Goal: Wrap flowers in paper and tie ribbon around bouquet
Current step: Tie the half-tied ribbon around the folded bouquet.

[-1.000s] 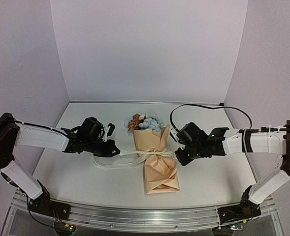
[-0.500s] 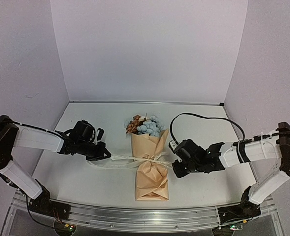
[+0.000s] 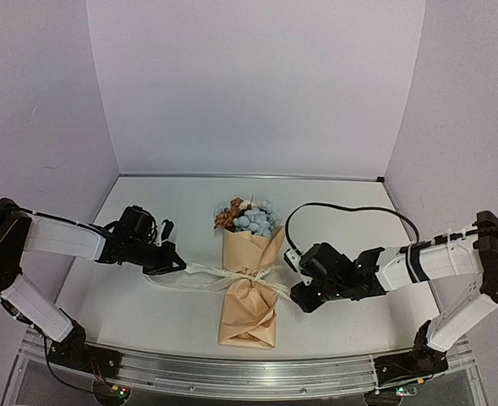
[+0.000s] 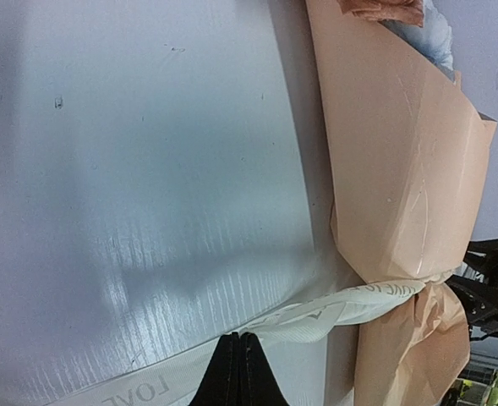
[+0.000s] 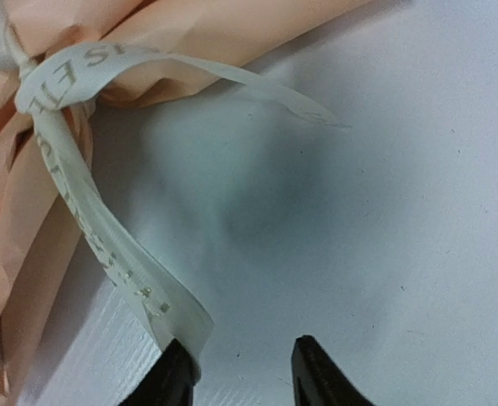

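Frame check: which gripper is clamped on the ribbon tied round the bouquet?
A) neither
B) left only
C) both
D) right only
B: the left gripper is shut on the ribbon running to the bouquet, while the right gripper has its jaws apart, with a ribbon tail ending at one fingertip, unclamped.

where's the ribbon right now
In the top view the ribbon is tied round the waist of the bouquet, one tail running to the left gripper, the other ending by the right gripper.
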You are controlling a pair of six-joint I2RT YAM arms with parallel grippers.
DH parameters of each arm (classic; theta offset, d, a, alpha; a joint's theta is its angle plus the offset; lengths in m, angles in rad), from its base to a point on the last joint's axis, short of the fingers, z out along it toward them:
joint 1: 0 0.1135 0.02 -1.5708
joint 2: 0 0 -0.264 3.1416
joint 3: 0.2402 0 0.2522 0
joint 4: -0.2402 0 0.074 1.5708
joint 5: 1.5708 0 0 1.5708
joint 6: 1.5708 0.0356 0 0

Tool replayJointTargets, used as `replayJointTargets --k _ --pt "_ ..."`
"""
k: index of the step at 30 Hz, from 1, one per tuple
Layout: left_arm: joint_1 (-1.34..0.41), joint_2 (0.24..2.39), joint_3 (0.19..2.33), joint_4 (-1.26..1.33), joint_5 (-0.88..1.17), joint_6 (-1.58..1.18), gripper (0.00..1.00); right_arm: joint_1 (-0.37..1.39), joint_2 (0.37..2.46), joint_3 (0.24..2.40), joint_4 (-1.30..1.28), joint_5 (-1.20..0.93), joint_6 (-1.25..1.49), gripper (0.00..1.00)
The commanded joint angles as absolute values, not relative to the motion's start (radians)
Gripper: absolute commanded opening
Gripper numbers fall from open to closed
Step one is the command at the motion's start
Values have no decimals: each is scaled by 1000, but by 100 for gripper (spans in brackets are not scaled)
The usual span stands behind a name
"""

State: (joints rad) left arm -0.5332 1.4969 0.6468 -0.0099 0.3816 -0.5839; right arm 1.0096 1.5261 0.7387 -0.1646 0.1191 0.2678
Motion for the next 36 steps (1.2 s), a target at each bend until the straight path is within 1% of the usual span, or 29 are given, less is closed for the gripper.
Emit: replayJointTargets --k 1,3,8,9,12,13,17,20,28,36 --pt "-524 1458 678 4 435 -518 0 1011 1511 819 -268 119 235 55" --pt "-527 1461 679 25 446 -510 0 1011 1497 818 -270 124 264 55" --pt "-531 1472 687 24 462 -493 0 1012 1462 794 -271 92 333 51" --pt "-532 1474 691 20 463 -489 0 1012 1452 787 -267 77 322 49" --pt "-532 1479 698 9 462 -481 0 1013 1435 773 -253 -9 267 38" --pt "-532 1482 699 10 463 -480 0 1014 1434 773 -247 -47 250 37" --pt "-532 1492 706 8 470 -480 0 1014 1447 775 -231 -156 187 36" --pt "-534 1494 706 10 474 -482 0 1014 1483 802 -231 -199 173 37" --pt "-534 1498 709 6 477 -480 0 1013 1592 866 -226 -134 102 39" --pt "-534 1498 710 6 481 -477 0 1013 1600 883 -209 -66 43 40"
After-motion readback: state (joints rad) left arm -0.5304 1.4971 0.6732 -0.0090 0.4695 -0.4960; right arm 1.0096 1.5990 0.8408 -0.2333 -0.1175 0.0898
